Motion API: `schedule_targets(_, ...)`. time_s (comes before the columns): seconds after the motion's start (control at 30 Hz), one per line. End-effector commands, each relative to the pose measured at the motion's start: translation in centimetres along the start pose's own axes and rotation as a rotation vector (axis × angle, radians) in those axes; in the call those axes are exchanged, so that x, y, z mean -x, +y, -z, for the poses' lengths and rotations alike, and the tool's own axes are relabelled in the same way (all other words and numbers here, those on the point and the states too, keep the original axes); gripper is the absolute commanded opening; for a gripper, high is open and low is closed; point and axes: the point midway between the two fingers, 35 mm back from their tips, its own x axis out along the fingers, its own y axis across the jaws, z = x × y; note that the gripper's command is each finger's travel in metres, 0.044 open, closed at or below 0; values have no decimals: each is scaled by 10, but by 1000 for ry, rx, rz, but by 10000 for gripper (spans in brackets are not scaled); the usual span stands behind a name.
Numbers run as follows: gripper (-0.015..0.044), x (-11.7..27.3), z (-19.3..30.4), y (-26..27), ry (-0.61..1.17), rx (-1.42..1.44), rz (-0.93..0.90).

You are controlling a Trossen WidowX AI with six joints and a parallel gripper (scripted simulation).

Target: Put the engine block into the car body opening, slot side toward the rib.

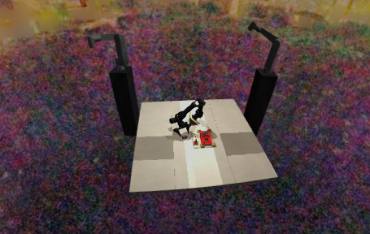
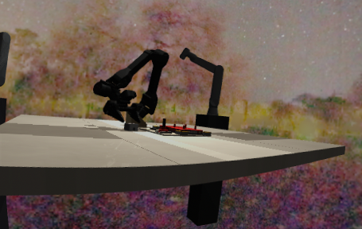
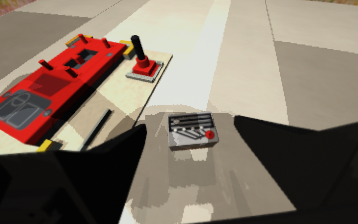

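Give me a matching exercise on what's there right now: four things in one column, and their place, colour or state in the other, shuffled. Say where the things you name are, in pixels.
Things
1. Engine block (image 2: 130, 126) (image 3: 193, 131)
2. Car body (image 1: 206, 138) (image 2: 181, 129) (image 3: 55, 85)
3. End effector (image 2: 129, 120) (image 3: 190, 123)
4. Black stick (image 2: 164, 122) (image 3: 137, 47)

Places, colours, states
A. Open, fingers on either side with a gap
B. Standing up from a small red base
C. On the table, outside the opening it is meant for
D. Red, with yellow pieces at its corners

Pairs: 1-C, 2-D, 3-A, 4-B
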Motion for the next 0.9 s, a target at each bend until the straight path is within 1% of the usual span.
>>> schedule_targets(0.0, 440, 18, -1, -1, 2, 1, -1)
schedule_targets(0.87, 440, 19, -3, -1, 6, -21, 3)
